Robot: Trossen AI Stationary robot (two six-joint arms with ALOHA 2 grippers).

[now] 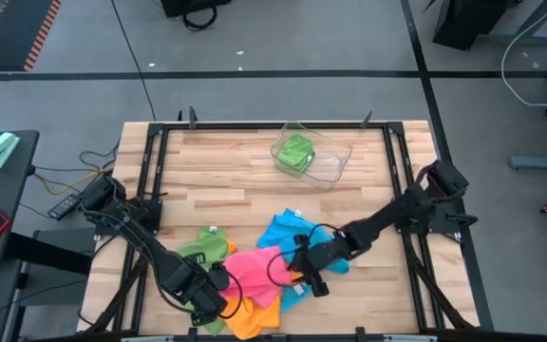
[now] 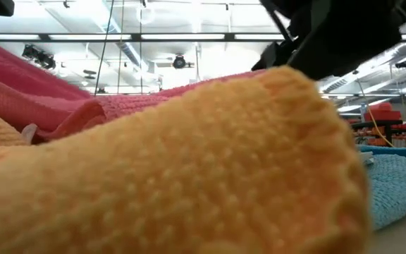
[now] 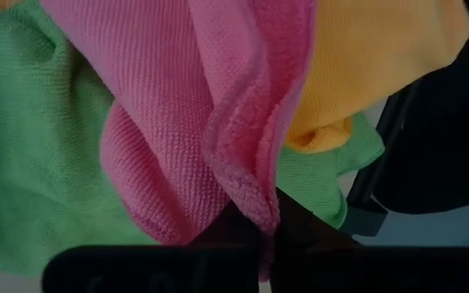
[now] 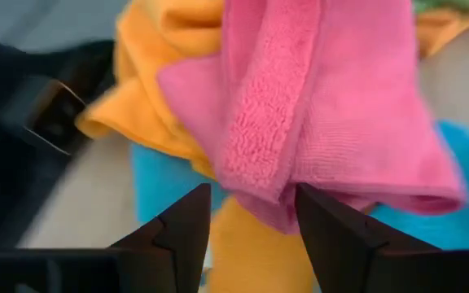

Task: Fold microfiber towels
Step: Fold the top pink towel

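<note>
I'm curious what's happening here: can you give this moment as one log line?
left gripper: shut on pink towel | right gripper: open, at pink towel | green towel: in clear tray

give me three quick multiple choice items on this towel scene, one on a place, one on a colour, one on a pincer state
1. Where is the clear tray?
A. at the table's far side
B. under the loose pile
C. off the table

2. What colour is the towel in the tray?
A. pink
B. green
C. orange

3. How is the left pincer?
A. open, empty
B. out of view
C. shut on the pink towel

Key: 1 A, the high view shows it beyond the pile; 2 B, a green cloth lies inside; 3 C, the left wrist view shows its fingers pinching the pink hem.
</note>
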